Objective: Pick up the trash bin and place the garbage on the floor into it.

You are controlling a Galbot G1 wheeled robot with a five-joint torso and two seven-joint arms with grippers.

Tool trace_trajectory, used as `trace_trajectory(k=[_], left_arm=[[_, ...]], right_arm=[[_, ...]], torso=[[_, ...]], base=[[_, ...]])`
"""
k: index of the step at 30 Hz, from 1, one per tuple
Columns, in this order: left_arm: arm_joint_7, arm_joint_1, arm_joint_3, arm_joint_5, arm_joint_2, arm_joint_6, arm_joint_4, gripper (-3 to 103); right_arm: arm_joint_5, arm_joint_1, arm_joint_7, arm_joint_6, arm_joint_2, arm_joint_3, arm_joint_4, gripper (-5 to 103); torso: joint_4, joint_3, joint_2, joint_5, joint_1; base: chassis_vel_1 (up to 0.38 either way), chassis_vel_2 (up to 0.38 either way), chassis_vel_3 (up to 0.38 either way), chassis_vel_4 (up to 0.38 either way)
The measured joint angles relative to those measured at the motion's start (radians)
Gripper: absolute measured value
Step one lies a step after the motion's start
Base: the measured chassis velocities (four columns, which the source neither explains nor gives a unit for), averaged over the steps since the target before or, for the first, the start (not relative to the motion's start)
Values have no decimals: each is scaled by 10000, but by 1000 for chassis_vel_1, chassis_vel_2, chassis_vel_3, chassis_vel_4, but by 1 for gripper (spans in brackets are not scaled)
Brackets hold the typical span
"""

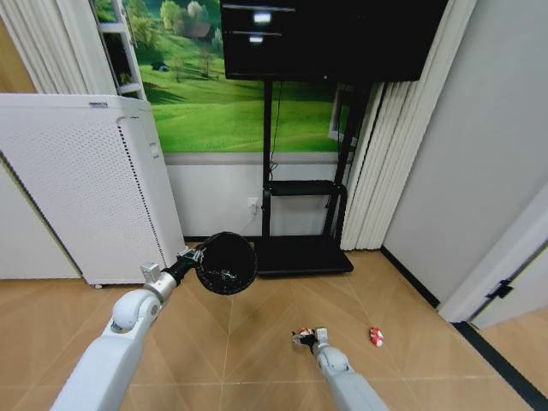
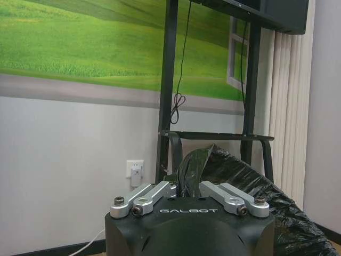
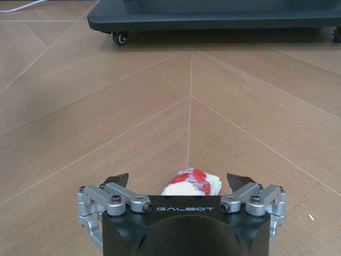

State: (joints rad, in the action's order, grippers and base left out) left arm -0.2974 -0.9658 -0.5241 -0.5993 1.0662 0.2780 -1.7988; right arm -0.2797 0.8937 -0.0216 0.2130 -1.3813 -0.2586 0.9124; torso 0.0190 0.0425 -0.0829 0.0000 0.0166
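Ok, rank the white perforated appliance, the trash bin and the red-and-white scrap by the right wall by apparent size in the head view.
1. White perforated appliance
2. Trash bin, held up nearer the camera
3. Red-and-white scrap

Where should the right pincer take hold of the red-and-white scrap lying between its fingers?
Across the middle of the scrap, coming in at a slant from above. It is a small crumpled wad lying flat on the floor, and the open right pincer already straddles it, so closing on its two sides looks best.
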Motion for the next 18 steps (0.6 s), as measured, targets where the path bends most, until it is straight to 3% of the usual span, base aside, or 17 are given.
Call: trace_trajectory(k=[16, 18], left_arm=[[-46, -191, -254, -33, -60, 1, -183, 7], [-45, -209, -276, -37, -61, 1, -196, 7]], right_arm=[[480, -658, -21, -501, -319, -191, -1510, 101], [506, -674, -28, -521, -316, -180, -1536, 96]], torso=[[-1, 0, 0, 0, 0], [-1, 0, 0, 0, 0]], base=[[0, 0, 0, 0], [0, 0, 0, 0]])
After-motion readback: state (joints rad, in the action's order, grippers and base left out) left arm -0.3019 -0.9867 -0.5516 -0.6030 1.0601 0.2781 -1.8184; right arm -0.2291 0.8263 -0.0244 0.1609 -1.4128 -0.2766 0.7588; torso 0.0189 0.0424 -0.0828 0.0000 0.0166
